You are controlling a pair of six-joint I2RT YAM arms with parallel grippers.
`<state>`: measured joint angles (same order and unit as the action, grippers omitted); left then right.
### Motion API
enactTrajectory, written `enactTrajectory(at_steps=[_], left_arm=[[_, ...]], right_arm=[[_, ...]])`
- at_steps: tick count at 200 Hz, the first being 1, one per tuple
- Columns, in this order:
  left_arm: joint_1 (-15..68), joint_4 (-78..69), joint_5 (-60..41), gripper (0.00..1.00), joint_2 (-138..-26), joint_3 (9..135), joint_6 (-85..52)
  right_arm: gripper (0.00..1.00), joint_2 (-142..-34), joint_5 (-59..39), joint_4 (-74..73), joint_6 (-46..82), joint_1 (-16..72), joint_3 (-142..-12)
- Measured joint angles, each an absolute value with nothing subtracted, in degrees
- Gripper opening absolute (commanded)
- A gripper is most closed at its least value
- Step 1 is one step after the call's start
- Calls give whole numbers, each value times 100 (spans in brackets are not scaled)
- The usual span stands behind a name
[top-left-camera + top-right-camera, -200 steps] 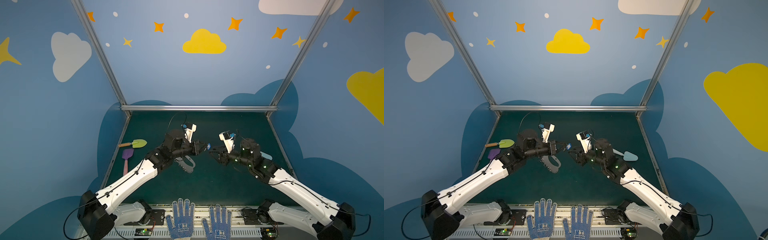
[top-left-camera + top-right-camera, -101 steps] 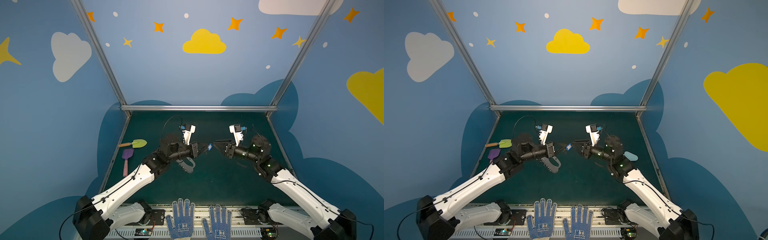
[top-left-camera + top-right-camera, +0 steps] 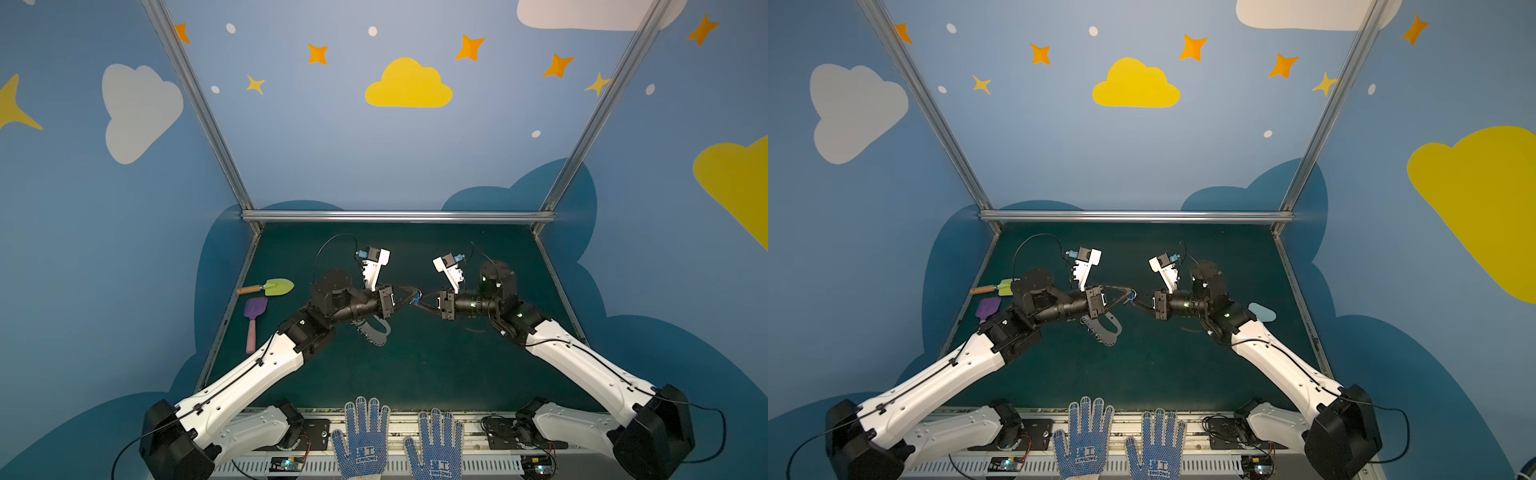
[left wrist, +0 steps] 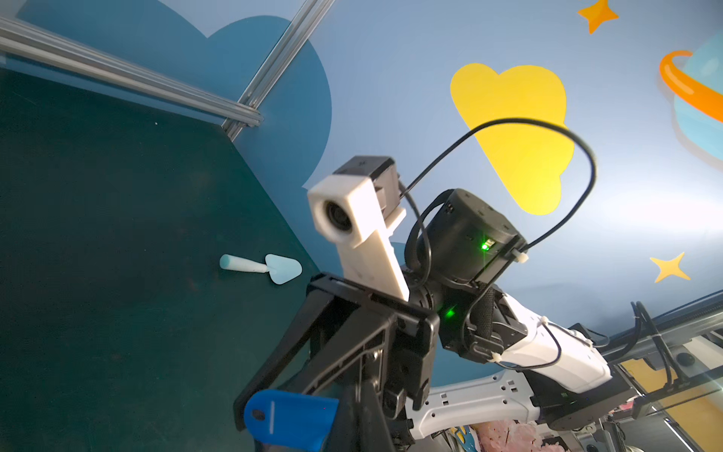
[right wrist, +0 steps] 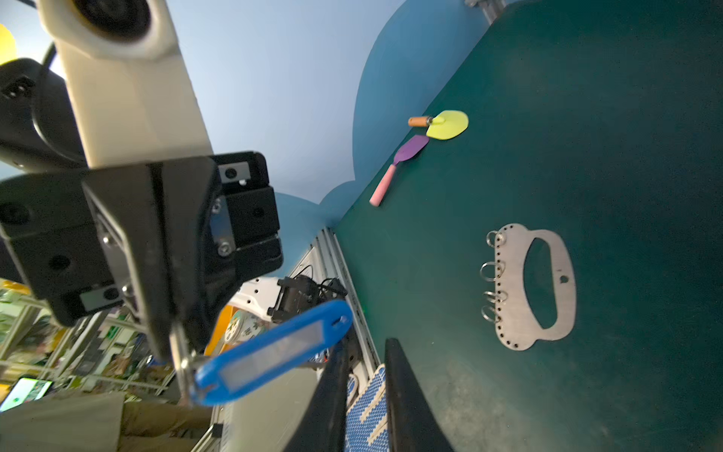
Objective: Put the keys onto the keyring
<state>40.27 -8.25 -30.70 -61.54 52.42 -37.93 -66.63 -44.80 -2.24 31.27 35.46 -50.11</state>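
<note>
My left gripper (image 3: 409, 296) is held above the mat and is shut on the keys (image 3: 415, 296). It pinches the silver key end, and the blue-and-white tag (image 5: 274, 348) sticks out towards my right gripper (image 3: 420, 303). The right gripper faces it tip to tip. Its jaws stand a narrow gap apart with nothing between them, and the tag's end lies just outside one finger (image 5: 332, 391). The grey keyring (image 5: 510, 281) lies flat on the mat with little wire rings along its holed edge. In both top views it sits partly under the left gripper (image 3: 1106, 330).
A yellow-green trowel (image 3: 276, 286) and a purple spade (image 3: 254, 316) lie at the mat's left edge. A pale blue spade (image 3: 1261, 311) lies behind the right arm near the right wall. Two dotted gloves (image 3: 365, 436) hang over the front rail.
The right gripper has levelled out to face the left gripper, and its jaws have narrowed. The left arm drew back slightly, still holding the keys.
</note>
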Motion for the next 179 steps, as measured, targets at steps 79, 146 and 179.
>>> enactTrajectory(at_steps=[79, 146, 179], left_arm=[[4027, -856, -3009, 5, -6141, 5192, -3815], [4027, -1020, -3017, 6, -6217, 5172, -3927], [4027, -1114, -3076, 6, -6217, 5170, -3968]], right_arm=[[27, -5312, -3966, -663, 3638, 3057, -4397], [32, -5634, -4425, -1741, 4311, 3188, -4311], [31, -5795, -4530, -1949, 4394, 3280, -4311]])
